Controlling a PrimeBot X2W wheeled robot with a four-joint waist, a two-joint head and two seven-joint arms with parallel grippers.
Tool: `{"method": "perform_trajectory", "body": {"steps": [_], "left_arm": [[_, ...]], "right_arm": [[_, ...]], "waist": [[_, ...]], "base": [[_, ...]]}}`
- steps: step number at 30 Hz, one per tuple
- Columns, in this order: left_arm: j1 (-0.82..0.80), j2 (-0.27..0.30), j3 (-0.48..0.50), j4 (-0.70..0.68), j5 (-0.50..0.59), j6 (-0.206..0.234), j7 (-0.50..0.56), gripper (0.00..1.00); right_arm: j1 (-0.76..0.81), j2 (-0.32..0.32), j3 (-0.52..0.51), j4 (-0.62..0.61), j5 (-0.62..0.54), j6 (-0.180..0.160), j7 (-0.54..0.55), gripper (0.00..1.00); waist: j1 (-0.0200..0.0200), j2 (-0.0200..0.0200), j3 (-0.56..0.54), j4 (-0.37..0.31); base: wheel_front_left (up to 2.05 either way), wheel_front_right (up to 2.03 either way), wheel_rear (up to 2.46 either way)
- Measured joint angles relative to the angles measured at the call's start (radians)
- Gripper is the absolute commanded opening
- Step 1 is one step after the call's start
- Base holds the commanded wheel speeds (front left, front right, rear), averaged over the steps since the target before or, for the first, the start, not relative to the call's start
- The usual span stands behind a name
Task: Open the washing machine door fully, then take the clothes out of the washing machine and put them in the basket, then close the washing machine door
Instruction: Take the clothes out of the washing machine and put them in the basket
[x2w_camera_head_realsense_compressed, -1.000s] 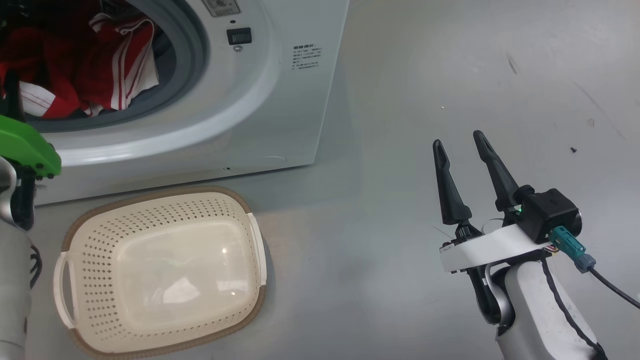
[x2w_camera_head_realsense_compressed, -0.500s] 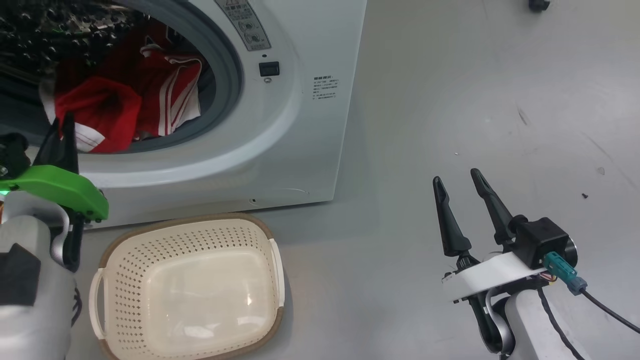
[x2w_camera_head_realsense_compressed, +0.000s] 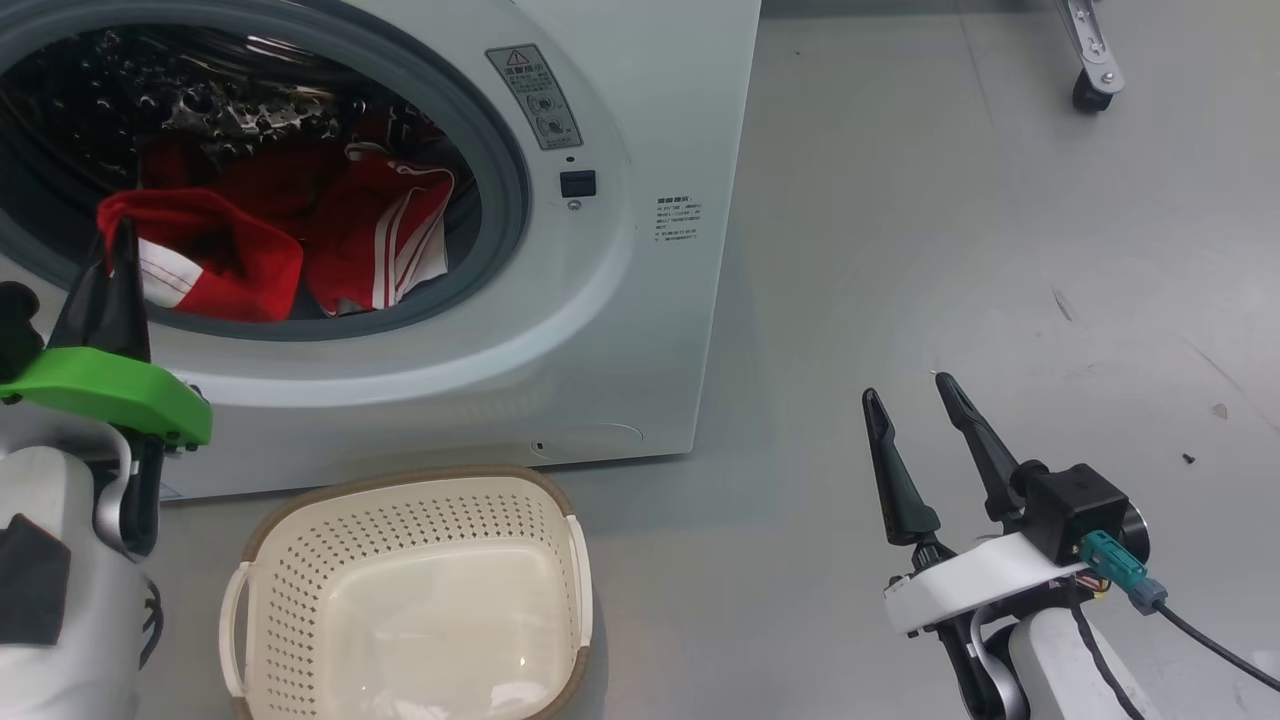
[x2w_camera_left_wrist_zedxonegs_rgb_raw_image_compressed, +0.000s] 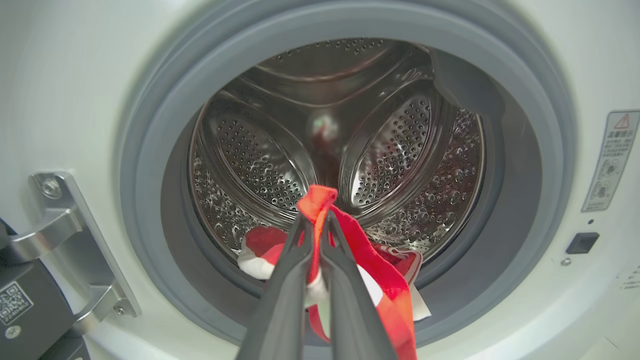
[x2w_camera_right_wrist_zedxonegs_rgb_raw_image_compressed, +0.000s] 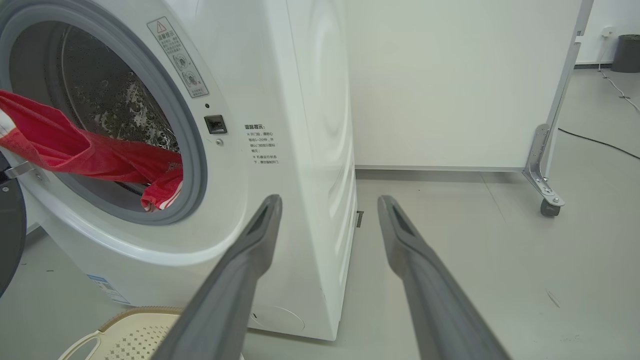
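We count one washer (x2w_camera_head_realsense_compressed: 640, 330) | one basket (x2w_camera_head_realsense_compressed: 400, 525) | two grippers, left gripper (x2w_camera_left_wrist_zedxonegs_rgb_raw_image_compressed: 316, 218) and right gripper (x2w_camera_head_realsense_compressed: 907, 387), two fingers each | one heap of red clothes (x2w_camera_head_realsense_compressed: 220, 265), pieces too tangled to count | one warning sticker (x2w_camera_head_realsense_compressed: 530, 95) | one door hinge (x2w_camera_left_wrist_zedxonegs_rgb_raw_image_compressed: 75, 240) | one caster (x2w_camera_head_realsense_compressed: 1090, 95)

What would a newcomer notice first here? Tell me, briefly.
The red clothes spill from the washing machine mouth, one fold pinched in the shut left gripper. Below, the cream basket stands on the floor; the right gripper hangs open at the right.
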Motion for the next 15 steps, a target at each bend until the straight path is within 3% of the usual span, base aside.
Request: {"method": "perform_trajectory", "body": {"steps": [15], "left_arm": [[0.036, 0.009, 0.033, -0.295, 0.036, 0.000, -0.003, 0.00]], "right_arm": [[0.012, 0.000, -0.007, -0.008, 0.000, 0.000, 0.000, 1.00]], "waist": [[0.0000, 0.0000, -0.018, 0.004]], "base": [[0.00, 0.00, 0.00]]}}
